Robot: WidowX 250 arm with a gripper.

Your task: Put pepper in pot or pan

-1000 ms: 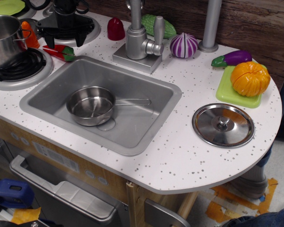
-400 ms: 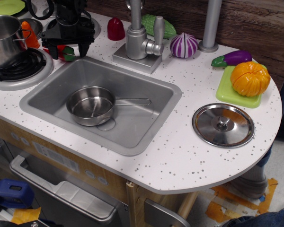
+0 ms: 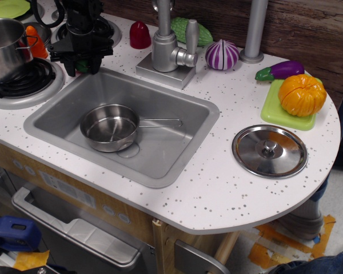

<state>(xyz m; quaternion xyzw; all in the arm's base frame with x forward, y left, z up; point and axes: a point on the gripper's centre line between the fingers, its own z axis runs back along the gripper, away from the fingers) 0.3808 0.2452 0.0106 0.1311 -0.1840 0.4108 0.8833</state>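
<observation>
Pincer: the black pincer (image 3: 82,61) stood low over the desk (image 3: 217,171) at the sink's back-left corner, its two fingers straddling the pepper; whether they had clenched on it or were only poised around it, I cannot tell.
Pepper: the pepper (image 3: 82,65) lay on the desk between the stove burner (image 3: 24,83) and the sink (image 3: 160,154) rim, mostly hidden under the pincer (only a glimpse of green and red showed between the fingers).
Pan: the small steel saucepan (image 3: 110,127) sat empty in the left half of the sink, handle pointing right, well apart from the pepper.
Neighbours: the taller steel pot (image 3: 6,48) sat on the burner just left of the pincer, with an orange toy (image 3: 35,41) behind it; the dark red dome (image 3: 140,35) and faucet (image 3: 170,48) stood to the right.
Step in hand: judged to be the grasp of the pepper.
Doing it well: the fingers should close across the slender body near its middle, not the tapering tip, and squeeze firmly before lifting.
Lift: straight up first, so the pepper would clear the sink rim and the tall pot's side.
Risk: a thin, smooth toy could pivot or slip out if pinched off-centre.
</observation>
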